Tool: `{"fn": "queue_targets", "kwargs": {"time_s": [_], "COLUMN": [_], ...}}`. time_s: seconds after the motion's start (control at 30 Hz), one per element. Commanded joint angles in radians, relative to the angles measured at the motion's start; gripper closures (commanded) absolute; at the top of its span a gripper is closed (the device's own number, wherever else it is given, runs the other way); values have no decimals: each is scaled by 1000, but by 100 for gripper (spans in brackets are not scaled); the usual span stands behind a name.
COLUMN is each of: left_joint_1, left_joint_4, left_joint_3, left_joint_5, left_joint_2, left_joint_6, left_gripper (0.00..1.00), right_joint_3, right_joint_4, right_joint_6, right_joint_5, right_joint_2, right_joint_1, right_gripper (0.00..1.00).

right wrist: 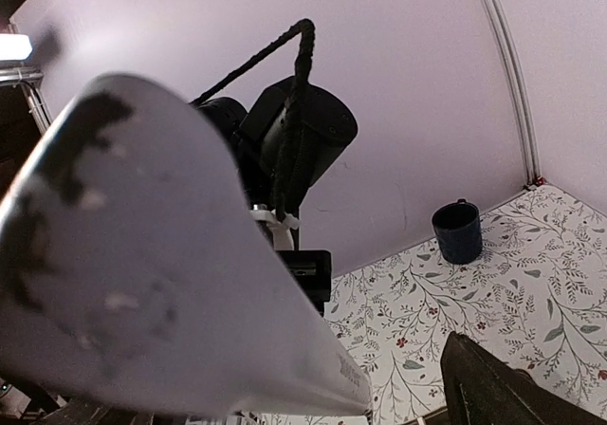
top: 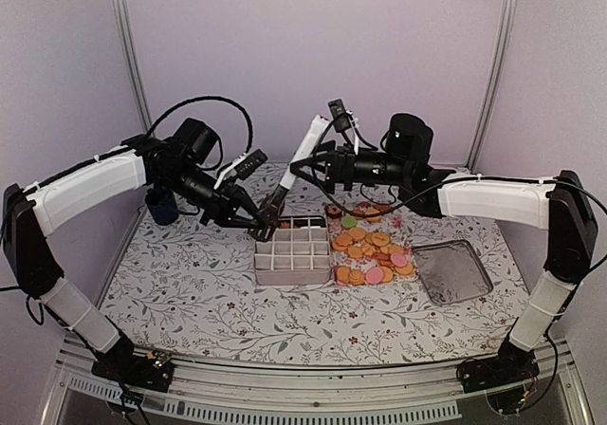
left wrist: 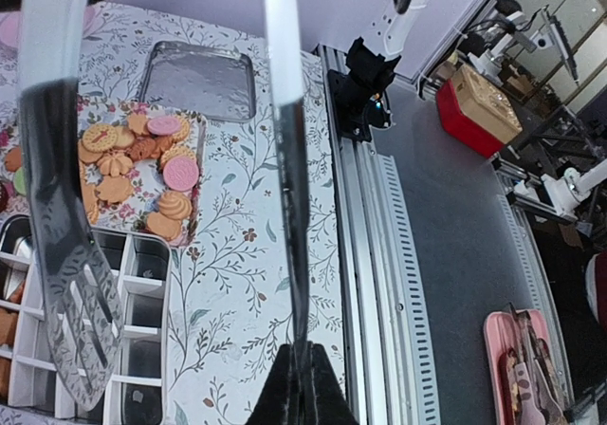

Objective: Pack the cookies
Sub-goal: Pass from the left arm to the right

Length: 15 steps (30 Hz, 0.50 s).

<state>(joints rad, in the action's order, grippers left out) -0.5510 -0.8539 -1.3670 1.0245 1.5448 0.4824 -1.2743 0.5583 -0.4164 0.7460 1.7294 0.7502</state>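
Observation:
The cookies (top: 368, 249), mostly orange with a few pink and one green, lie on a floral tray right of a white divided box (top: 292, 252). They also show in the left wrist view (left wrist: 142, 164). A few sit in the box's far cells (top: 305, 224). A tongs-like tool (top: 302, 150) with pale arms and black slotted heads (left wrist: 71, 283) slants over the box. My left gripper (top: 264, 221) (left wrist: 303, 373) is shut on the thin edge of one head. My right gripper (top: 296, 169) is open beside the pale handle (right wrist: 171, 283); one dark finger (right wrist: 488, 387) shows.
A metal tray (top: 453, 271) (left wrist: 199, 69) lies right of the cookies. A dark blue mug (top: 163, 207) (right wrist: 457, 232) stands at the back left. The table's near edge is an aluminium rail (left wrist: 370, 254). Pale walls enclose the cell.

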Motion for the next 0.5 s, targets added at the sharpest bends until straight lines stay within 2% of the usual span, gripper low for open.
{"fn": "queue_targets", "kwargs": {"time_s": [0.0, 0.03, 0.1, 0.2, 0.4, 0.47], "left_joint_1": [-13, -13, -13, -13, -13, -12], "left_joint_4": [-2, -2, -2, -2, -1, 0], "left_joint_3": [-27, -26, -26, -25, -36, -39], "left_joint_5": [32, 30, 28, 23, 16, 13], "left_joint_2": [-34, -33, -32, -29, -16, -11], "left_joint_6": [21, 22, 24, 28, 32, 31], "left_gripper": [100, 100, 100, 100, 100, 100], "right_joint_3": [6, 27, -1, 16, -1, -12], "right_joint_4": [61, 100, 54, 30, 12, -2], "right_joint_6": [-93, -109, -106, -28, -7, 4], "right_joint_5": [13, 8, 35, -1, -6, -6], "right_joint_2": [-12, -18, -9, -24, -14, -8], "right_joint_1": [-14, -13, -9, 7, 19, 28], "right_gripper": [1, 1, 1, 1, 21, 24]}}
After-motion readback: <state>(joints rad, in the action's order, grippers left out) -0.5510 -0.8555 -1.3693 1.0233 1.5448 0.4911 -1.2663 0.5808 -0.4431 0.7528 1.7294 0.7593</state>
